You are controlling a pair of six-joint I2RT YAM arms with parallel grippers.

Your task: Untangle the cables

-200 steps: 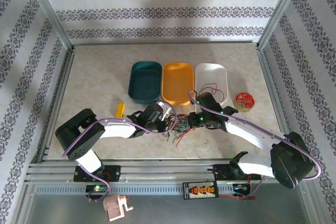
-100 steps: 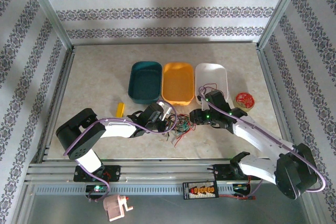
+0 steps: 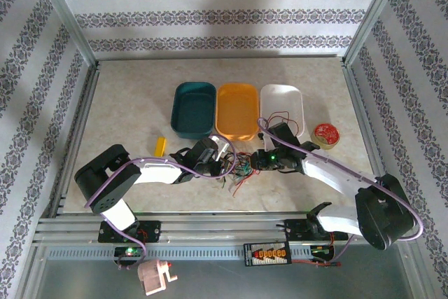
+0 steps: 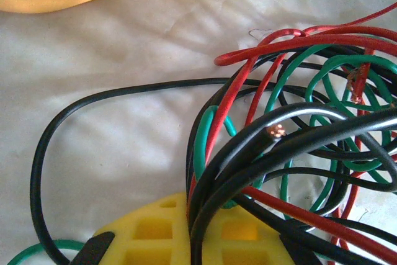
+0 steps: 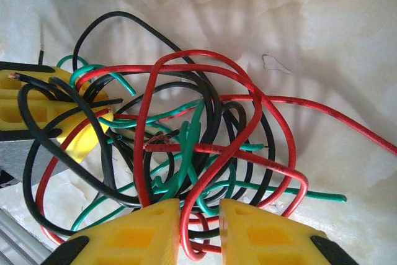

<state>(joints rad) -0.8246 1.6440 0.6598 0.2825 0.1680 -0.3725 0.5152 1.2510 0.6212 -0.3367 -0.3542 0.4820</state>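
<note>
- The cables (image 3: 241, 167) lie in a loose knot of red, green and black strands on the bench (image 3: 126, 103), just in front of the orange tray (image 3: 236, 111) and between the two arms' ends
- The left tool (image 4: 192, 231) reaches in from the left, low over the bench; its yellow pads are closed together, and a bundle of black strands runs down into the seam between them, so it is holding part of the knot
- In the left wrist view a cut black end shows bare copper near the middle, and a long black loop swings out to the left
- The right tool (image 5: 200, 215) comes in from the right, facing the left one across the tangle; its jaws stand narrowly apart with red strands running through the gap, and I cannot tell whether the pads press them
- In the right wrist view a large red loop arches over green and black strands, and the left tool's yellow fingers (image 5: 87, 138) show at the left with black strands across them
- Behind the knot stand three trays in a row: a teal tray (image 3: 183, 96) on the left, the orange one in the middle, a white tray (image 3: 294, 99) on the right
- A lone red strand (image 3: 282, 115) lies in the near half of the white tray
- A round red disc (image 3: 325, 133) sits just right of the white tray, and a small yellow block (image 3: 161, 146) lies on the bench left of the left tool
</note>
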